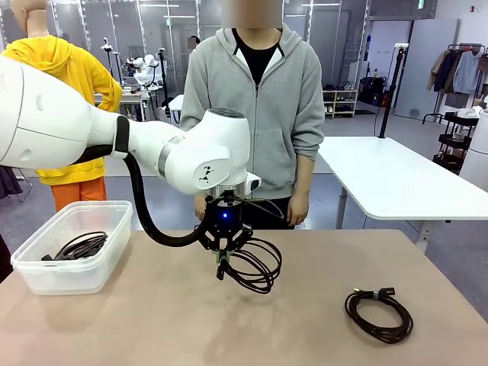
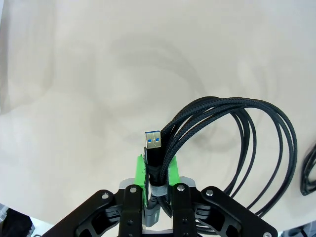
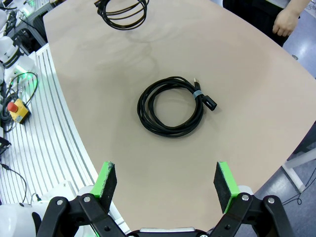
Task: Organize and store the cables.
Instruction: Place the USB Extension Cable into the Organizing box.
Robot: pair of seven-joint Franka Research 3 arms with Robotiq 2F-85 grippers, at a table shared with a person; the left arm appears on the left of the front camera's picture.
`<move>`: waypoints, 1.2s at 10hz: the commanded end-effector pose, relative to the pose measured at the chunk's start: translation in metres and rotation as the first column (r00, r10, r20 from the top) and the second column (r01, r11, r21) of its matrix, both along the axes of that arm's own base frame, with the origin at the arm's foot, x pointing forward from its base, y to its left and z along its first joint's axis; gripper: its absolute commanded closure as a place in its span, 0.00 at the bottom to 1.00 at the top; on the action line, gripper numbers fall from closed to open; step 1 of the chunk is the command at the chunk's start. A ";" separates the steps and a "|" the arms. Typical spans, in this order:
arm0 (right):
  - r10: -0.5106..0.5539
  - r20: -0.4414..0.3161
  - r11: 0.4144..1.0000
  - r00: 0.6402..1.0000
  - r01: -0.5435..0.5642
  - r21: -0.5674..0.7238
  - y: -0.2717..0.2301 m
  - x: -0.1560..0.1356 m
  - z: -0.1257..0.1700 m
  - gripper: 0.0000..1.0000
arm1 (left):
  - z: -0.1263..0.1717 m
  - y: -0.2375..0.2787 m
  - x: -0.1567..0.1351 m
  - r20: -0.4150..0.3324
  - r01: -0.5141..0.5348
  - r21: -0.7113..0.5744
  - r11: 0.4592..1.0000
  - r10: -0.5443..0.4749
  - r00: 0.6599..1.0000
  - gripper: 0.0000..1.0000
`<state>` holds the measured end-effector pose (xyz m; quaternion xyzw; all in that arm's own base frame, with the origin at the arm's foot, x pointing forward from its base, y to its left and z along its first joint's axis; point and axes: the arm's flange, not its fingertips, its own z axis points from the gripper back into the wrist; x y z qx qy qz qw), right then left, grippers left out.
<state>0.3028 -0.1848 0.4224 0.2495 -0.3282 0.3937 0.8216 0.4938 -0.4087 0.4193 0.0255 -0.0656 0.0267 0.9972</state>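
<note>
- Above the middle of the tabletop (image 1: 152,328), toward its far edge, the left gripper (image 1: 221,258) (image 2: 158,165) was clamped almost fully shut on a black braided USB cable (image 1: 267,284) (image 2: 276,123). Its green pads (image 2: 140,173) pinched the bundled strands just below the blue-tongued plug (image 2: 153,140).
- The held cable's loops hung off to one side of the gripper, clear of the tabletop, with their shadow lying beneath.
- Near the tabletop's right front corner a second coiled cable (image 1: 396,329) (image 3: 144,106) lay flat, its plug ends banded together at the coil's rim.
- The right gripper (image 3: 165,175) hung short of that coil with its jaws spread wide and nothing between them.
- At the tabletop's left edge stood a clear plastic bin (image 1: 61,278), with a third coiled cable (image 1: 80,244) lying inside it.
- A person stood at the far edge, one hand (image 1: 297,207) (image 3: 286,22) hanging down.
</note>
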 end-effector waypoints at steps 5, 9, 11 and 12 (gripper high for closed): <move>0.008 0.022 1.000 1.000 -0.008 0.010 0.000 -0.001 -0.001 0.00 | 0.076 0.100 -0.025 0.089 0.431 0.127 0.893 -0.443 0.892 0.81; 0.008 0.022 1.000 1.000 -0.008 0.010 0.000 -0.001 -0.001 0.00 | 0.103 0.250 -0.035 0.239 0.423 0.144 0.895 -0.446 0.862 0.81; 0.008 0.022 1.000 1.000 -0.008 0.010 0.000 -0.001 -0.001 0.00 | 0.119 0.334 -0.041 0.200 0.380 0.182 0.907 -0.412 0.889 0.81; 0.008 0.022 1.000 1.000 -0.008 0.010 0.000 -0.001 -0.001 0.00 | 0.132 0.362 -0.042 0.263 0.362 0.102 0.927 -0.376 0.888 0.81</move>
